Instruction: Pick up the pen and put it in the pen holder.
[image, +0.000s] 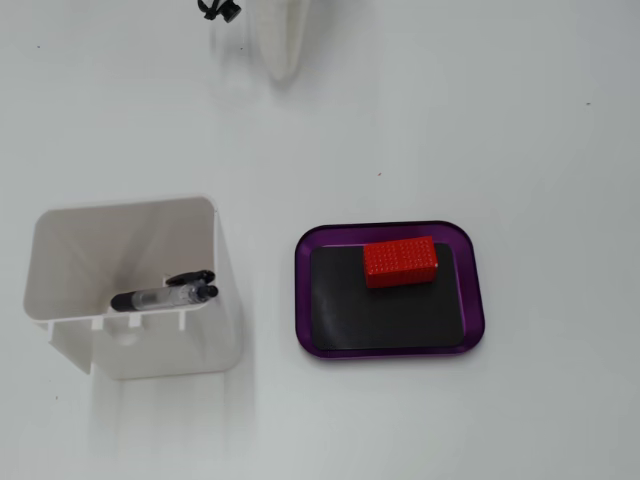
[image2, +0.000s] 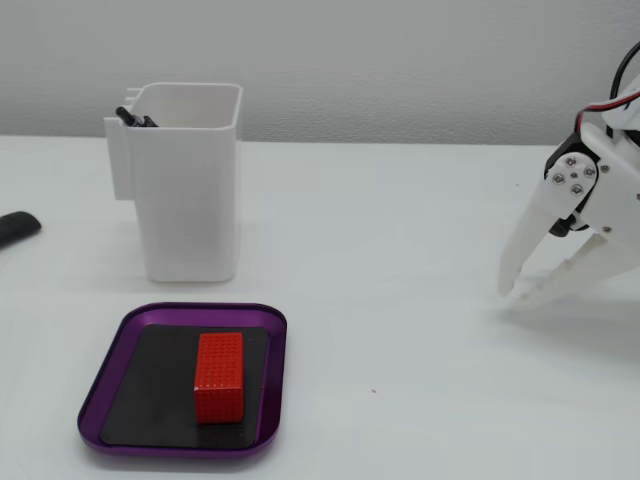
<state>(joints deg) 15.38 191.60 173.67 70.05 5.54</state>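
Observation:
The pen (image: 165, 296), clear-bodied with black ends, lies inside the white pen holder (image: 75, 235) against its side compartment. In a fixed view only its black end (image2: 134, 117) sticks out above the rim of the holder (image2: 190, 190). My white gripper (image2: 518, 293) stands at the far right of the table, well away from the holder. Its fingertips point down near the surface, meet, and hold nothing. In a fixed view only its tapered tip (image: 283, 66) shows at the top edge.
A purple tray (image: 477, 290) with a black mat holds a red block (image: 400, 262); it also shows in front of the holder (image2: 105, 385), block (image2: 219, 375) right of the middle. A black object (image2: 16, 228) lies at the left edge. A small black part (image: 218, 10) lies by the gripper.

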